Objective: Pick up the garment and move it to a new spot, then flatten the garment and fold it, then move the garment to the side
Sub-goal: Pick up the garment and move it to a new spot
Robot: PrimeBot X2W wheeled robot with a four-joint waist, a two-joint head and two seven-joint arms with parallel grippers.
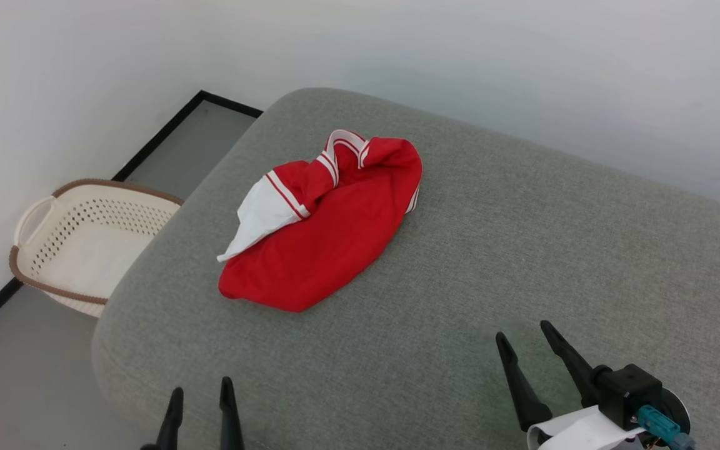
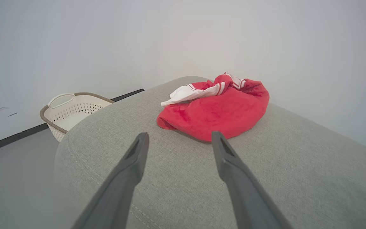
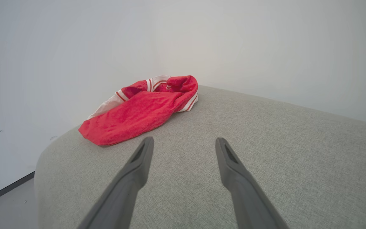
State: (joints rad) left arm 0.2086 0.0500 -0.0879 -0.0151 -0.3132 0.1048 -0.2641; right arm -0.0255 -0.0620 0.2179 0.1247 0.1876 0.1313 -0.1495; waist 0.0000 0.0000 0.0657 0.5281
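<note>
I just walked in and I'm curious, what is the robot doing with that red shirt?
Nothing is being held yet. The red and white garment lies crumpled on the grey cushion, untouched. The robot's left tool and right tool are both open and hover over the cushion's near side, apart from the garment. A white basket sits on the floor at the robot's left.
</note>
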